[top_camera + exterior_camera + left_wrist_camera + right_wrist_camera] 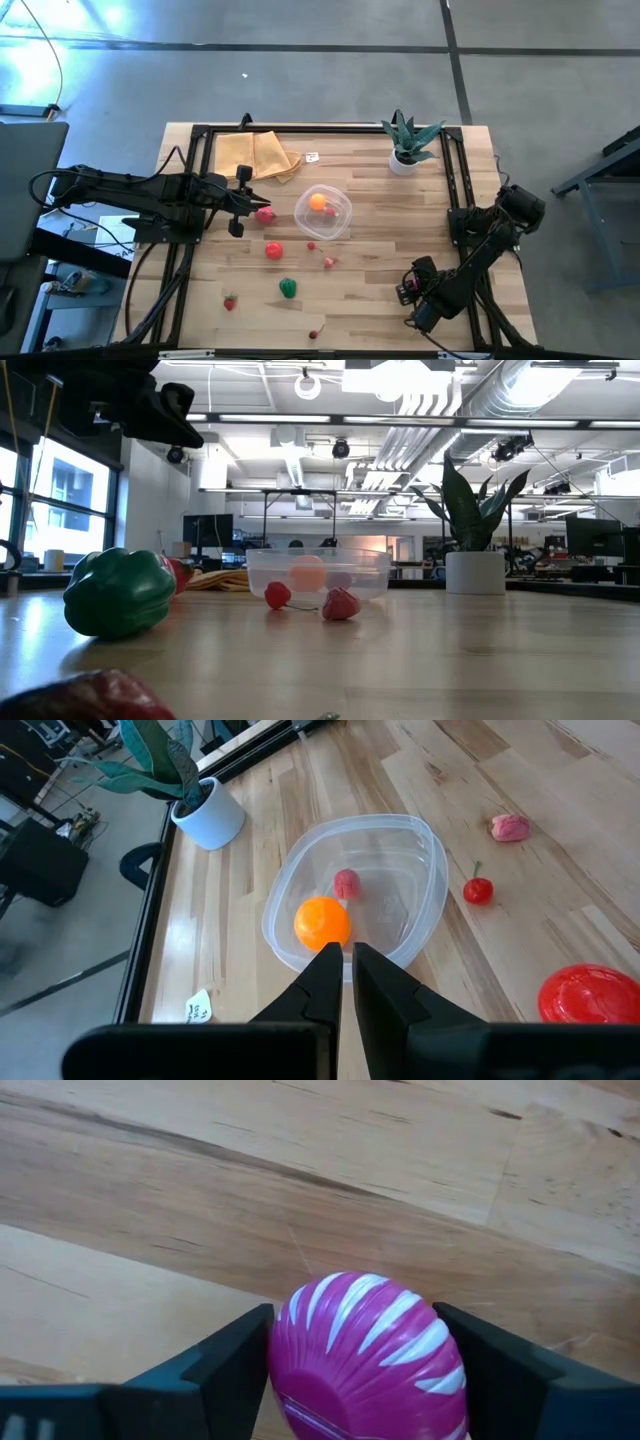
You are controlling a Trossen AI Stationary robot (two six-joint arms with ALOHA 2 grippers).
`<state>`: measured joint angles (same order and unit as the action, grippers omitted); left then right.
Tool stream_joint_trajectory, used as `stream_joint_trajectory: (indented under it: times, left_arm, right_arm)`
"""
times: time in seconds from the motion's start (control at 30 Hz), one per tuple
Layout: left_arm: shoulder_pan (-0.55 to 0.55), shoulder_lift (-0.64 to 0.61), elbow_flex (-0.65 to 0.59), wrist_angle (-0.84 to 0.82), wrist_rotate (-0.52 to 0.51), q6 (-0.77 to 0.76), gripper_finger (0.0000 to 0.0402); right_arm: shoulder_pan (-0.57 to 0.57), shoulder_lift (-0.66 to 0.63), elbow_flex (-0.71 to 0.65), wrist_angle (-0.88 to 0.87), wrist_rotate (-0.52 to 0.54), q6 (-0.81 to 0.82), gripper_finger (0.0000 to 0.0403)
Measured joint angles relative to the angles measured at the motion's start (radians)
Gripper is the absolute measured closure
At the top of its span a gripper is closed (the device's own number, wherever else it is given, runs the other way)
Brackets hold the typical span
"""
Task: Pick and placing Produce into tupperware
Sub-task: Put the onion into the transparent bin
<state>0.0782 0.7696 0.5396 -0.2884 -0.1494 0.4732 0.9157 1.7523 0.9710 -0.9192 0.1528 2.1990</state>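
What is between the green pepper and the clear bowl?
In the high view, a small red cherry and a small pinkish-red piece lie on the wood between the green pepper and the clear bowl.

One clear round container [323, 212] sits on one wooden table [380, 290], with two pieces inside it: an orange ball [322, 922] and a small pink piece [346, 883]. Loose on the table are about six more pieces, some too small to name, plus one purple-and-white striped piece [367, 1355]. There is also one potted plant [407, 142], one yellow cloth [255, 155], and two robot arms.
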Motion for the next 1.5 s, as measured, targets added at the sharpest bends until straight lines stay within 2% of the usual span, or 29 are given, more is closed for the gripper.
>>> stream_joint_trajectory:
  times: [0.3, 1.1, 1.33, 1.5]
  left_arm:
    - [0.0, 0.0, 0.0, 0.0, 0.0, 0.0, 0.0383]
    - [0.0, 0.0, 0.0, 0.0, 0.0, 0.0, 0.0383]
    - [0.0, 0.0, 0.0, 0.0, 0.0, 0.0, 0.0383]
    - [0.0, 0.0, 0.0, 0.0, 0.0, 0.0, 0.0383]
  right_arm:
    - [0.0, 0.0, 0.0, 0.001, 0.003, 0.002, 0.0168]
    - [0.0, 0.0, 0.013, 0.0, 0.036, -0.005, 0.0168]
    - [-0.006, -0.001, 0.122, -0.144, 0.128, -0.055, 0.0169]
    - [-0.06, -0.001, 0.241, -0.296, 0.211, -0.179, 0.0169]
